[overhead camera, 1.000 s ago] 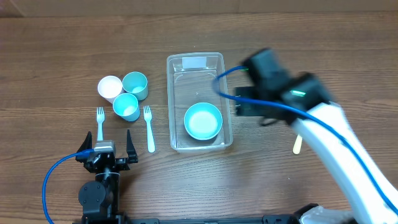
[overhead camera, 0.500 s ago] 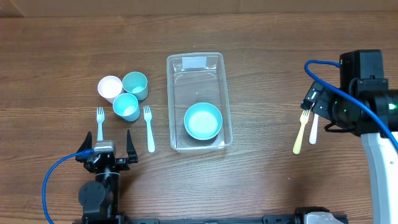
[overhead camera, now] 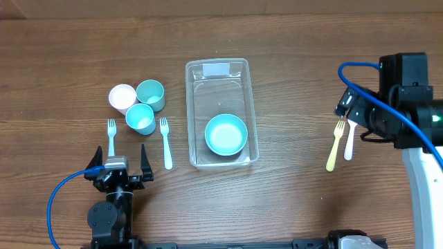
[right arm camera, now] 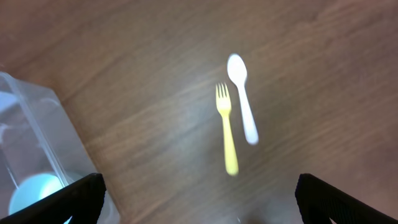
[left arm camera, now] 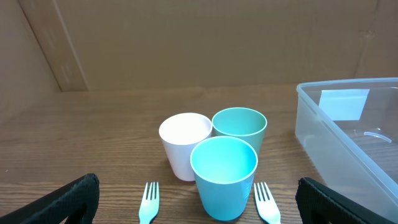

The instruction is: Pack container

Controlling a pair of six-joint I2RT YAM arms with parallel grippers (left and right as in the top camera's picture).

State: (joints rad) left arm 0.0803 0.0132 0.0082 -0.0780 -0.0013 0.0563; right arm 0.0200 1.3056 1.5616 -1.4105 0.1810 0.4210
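The container, a clear rectangular bin with a pale label at its far end, lies mid-table with a teal bowl in its near end. My right gripper hovers far to its right, open and empty, above a yellow fork and a white spoon. In the right wrist view the fork and spoon lie ahead of the gripper, and the container is at the left edge. My left gripper rests open at the near edge, facing the cups.
A white cup and two teal cups stand left of the bin. Pale forks lie on either side of the near cup. In the left wrist view the bin's wall is at the right.
My right arm has swung away from beside the container to the right side of the table, over the fork and spoon. The bowl stays in the bin. The left arm has not moved.
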